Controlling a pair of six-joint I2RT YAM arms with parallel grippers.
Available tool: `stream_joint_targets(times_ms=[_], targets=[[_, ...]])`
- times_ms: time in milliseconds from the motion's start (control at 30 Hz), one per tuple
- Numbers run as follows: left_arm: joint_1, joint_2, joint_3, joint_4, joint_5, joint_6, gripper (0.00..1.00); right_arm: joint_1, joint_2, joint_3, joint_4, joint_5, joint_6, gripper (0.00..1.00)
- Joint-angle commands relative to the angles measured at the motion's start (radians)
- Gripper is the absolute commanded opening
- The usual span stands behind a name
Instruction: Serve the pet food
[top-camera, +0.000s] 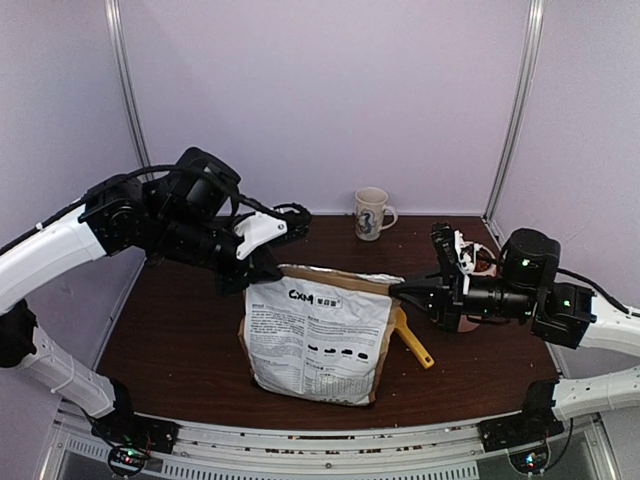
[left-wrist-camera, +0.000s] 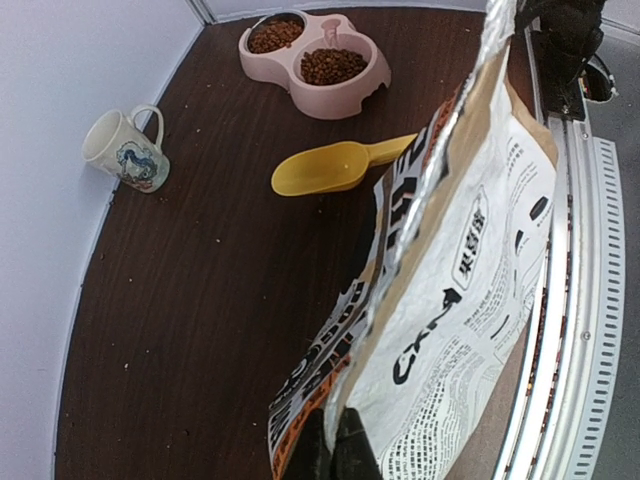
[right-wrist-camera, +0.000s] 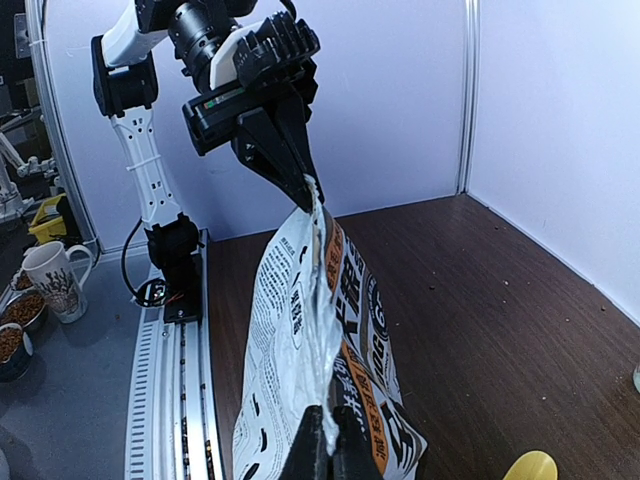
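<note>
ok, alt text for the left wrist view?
The left fingers pinch the top edge of a kraft-and-white pet food bag that fills the right of the frame. Beyond it on the dark table are a yellow scoop, a pink double bowl with kibble in both wells, and a mug.

1 bag (top-camera: 318, 335), 1 scoop (left-wrist-camera: 325, 167), 1 mug (top-camera: 372, 213), 1 dbl bowl (left-wrist-camera: 335, 102), 2 kibble heaps (left-wrist-camera: 332, 66).
</note>
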Motion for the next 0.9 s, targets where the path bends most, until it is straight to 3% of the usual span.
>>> stream_joint_targets(times_ms=[0, 33, 100, 167, 200, 300, 433, 500, 567, 633, 700, 867], targets=[[0.043, -0.028, -0.014, -0.039, -0.117, -0.002, 0.0, -0.005, -0.049, 0.001, 0.034, 0.02, 0.002, 0.0], [0.046, -0.029, -0.014, -0.04, -0.122, -0.004, 0.0, -0.005, -0.049, 0.0, 0.034, 0.02, 0.002, 0.0], [0.049, -0.031, -0.015, -0.04, -0.135, -0.005, 0.15, -0.006, -0.049, -0.001, 0.032, 0.022, 0.003, 0.0], [0.054, -0.033, -0.017, -0.041, -0.145, -0.004, 0.21, -0.006, -0.048, 0.0, 0.031, 0.022, 0.002, 0.0], [0.056, -0.035, -0.019, -0.041, -0.146, -0.002, 0.2, -0.005, -0.05, 0.0, 0.032, 0.022, 0.002, 0.0], [0.06, -0.042, -0.023, -0.04, -0.143, 0.001, 0.0, -0.005, -0.049, 0.0, 0.032, 0.024, 0.002, 0.0], [0.064, -0.048, -0.028, -0.04, -0.144, 0.002, 0.0, -0.005, -0.051, -0.001, 0.031, 0.027, -0.001, 0.0], [0.068, -0.052, -0.031, -0.041, -0.156, -0.001, 0.18, -0.005, -0.052, -0.001, 0.029, 0.027, -0.001, 0.0], [0.072, -0.055, -0.034, -0.041, -0.156, -0.001, 0.2, -0.004, -0.051, 0.0, 0.028, 0.027, -0.001, 0.0], [0.074, -0.057, -0.035, -0.04, -0.157, 0.0, 0.17, -0.005, -0.052, 0.0, 0.027, 0.028, -0.001, 0.0], [0.076, -0.058, -0.035, -0.041, -0.151, 0.004, 0.0, -0.005, -0.052, 0.0, 0.028, 0.028, -0.001, 0.0], [0.078, -0.063, -0.035, -0.04, -0.146, 0.004, 0.0, -0.006, -0.051, 0.001, 0.028, 0.028, -0.002, 0.0]])
